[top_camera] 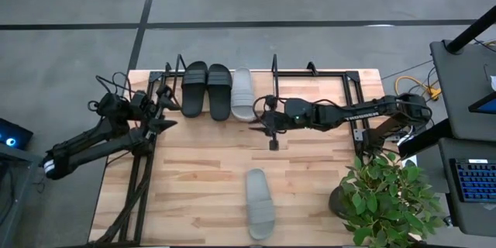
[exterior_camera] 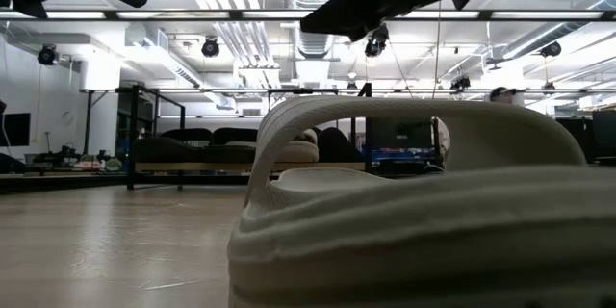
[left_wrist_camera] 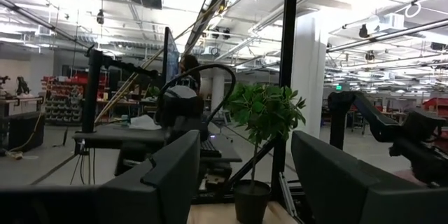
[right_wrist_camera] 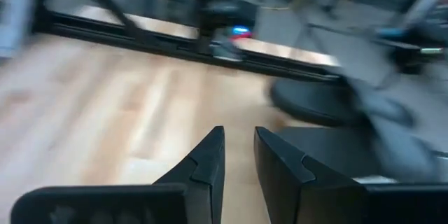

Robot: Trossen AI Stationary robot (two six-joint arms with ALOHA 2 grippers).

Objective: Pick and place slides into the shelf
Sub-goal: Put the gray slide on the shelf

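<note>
Wooden plank table (top_camera: pixel 201 194), pale and smooth; at its far edge a black wire shelf (top_camera: pixel 310 72) already holding a matte black pair (top_camera: pixel 205 89) and one ribbed grey slide (top_camera: pixel 242 93), the other grey slide (top_camera: pixel 260 203) lying alone at the near edge. Right gripper (top_camera: pixel 260 118) just beside the shelf, fingers (right_wrist_camera: pixel 210 157) narrowed with nothing between; left gripper (top_camera: pixel 163 105) waiting at the far left, spread wide and empty. Risk: soft, rounded strap slipping from a shallow pinch, or snagging on the shelf's wire.

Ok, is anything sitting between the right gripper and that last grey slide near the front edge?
Nothing visible. In the high view, only bare tabletop lies between the right gripper and the loose grey slide. The potted plant stands off to the side.
</note>
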